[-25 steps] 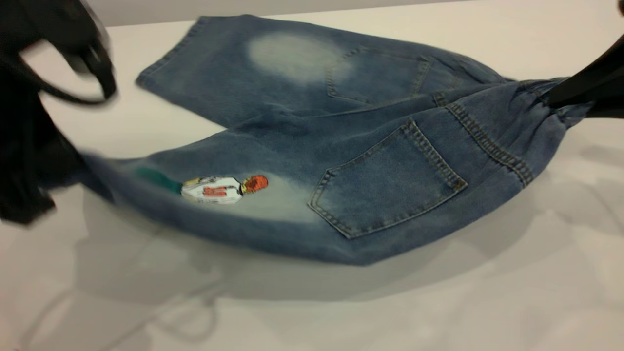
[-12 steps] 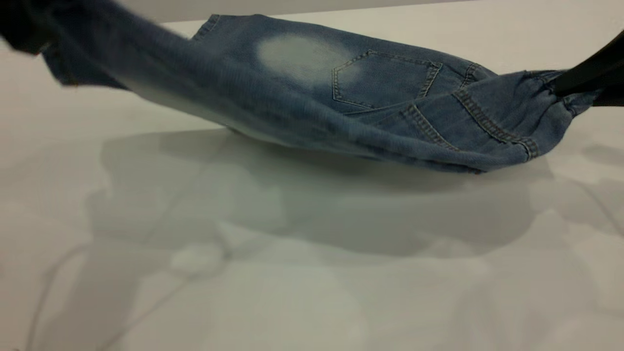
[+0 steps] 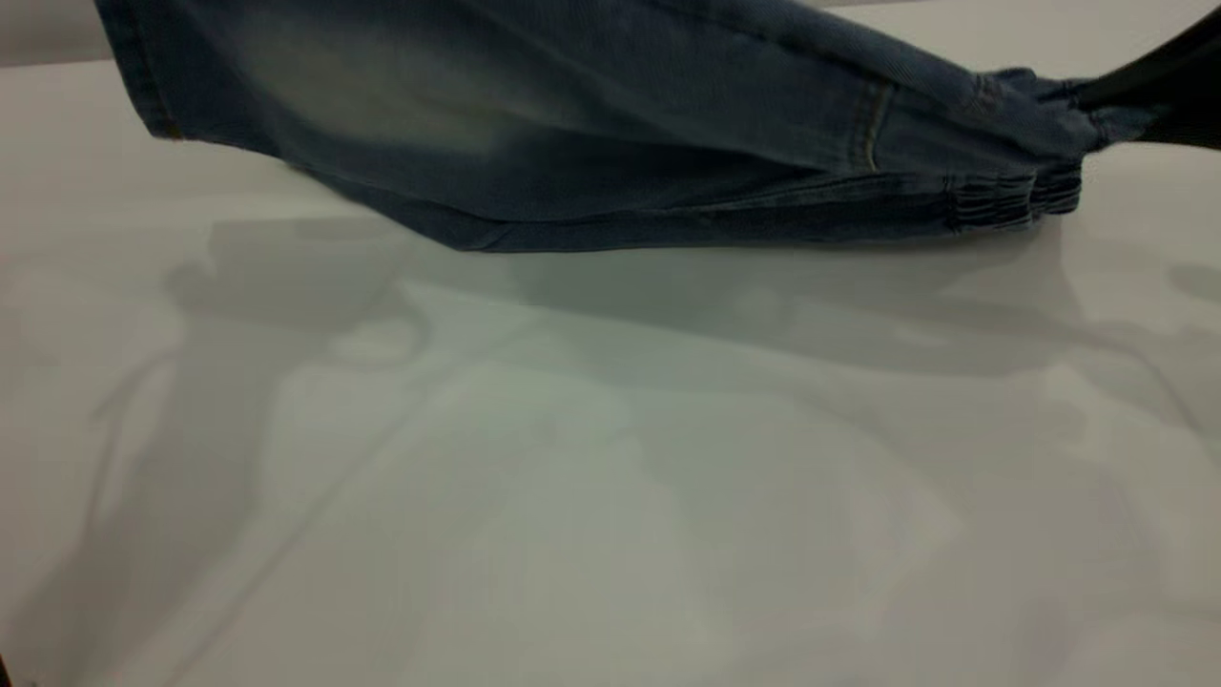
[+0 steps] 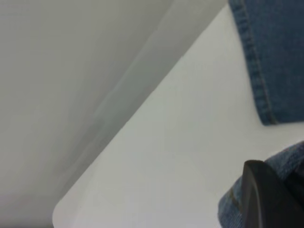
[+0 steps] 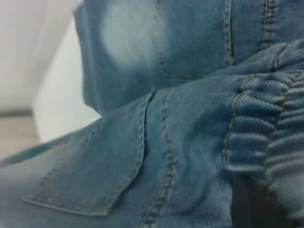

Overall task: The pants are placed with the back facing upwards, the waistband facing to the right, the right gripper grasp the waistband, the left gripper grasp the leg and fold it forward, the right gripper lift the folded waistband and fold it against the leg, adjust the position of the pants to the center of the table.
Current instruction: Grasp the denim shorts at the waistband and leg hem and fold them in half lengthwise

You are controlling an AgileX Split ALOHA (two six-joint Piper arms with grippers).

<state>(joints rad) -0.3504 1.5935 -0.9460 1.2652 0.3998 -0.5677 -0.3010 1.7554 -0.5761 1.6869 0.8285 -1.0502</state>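
The pants (image 3: 591, 143), blue washed denim, lie across the far part of the table (image 3: 610, 477), doubled over lengthwise. The leg (image 3: 362, 86) is lifted and swung over the other one, its faded underside facing the exterior view. My left gripper (image 4: 278, 183) is out of the exterior view; its wrist view shows a black finger (image 4: 261, 199) shut on the leg's hem (image 4: 230, 204). At the far right, my right gripper (image 3: 1097, 100) is shut on the ruched waistband (image 3: 1011, 196). The right wrist view shows the waistband (image 5: 275, 137) and a back pocket (image 5: 95, 175) close up.
The plain leg's hem (image 4: 261, 71) lies flat on the table near its rounded far corner (image 4: 59, 211). Arm shadows fall across the wide bare surface in front of the pants (image 3: 610, 534).
My left gripper carried the printed leg up and away over the plain leg, leaving the exterior view. The back pockets and print turned out of sight. The right gripper stayed on the waistband.
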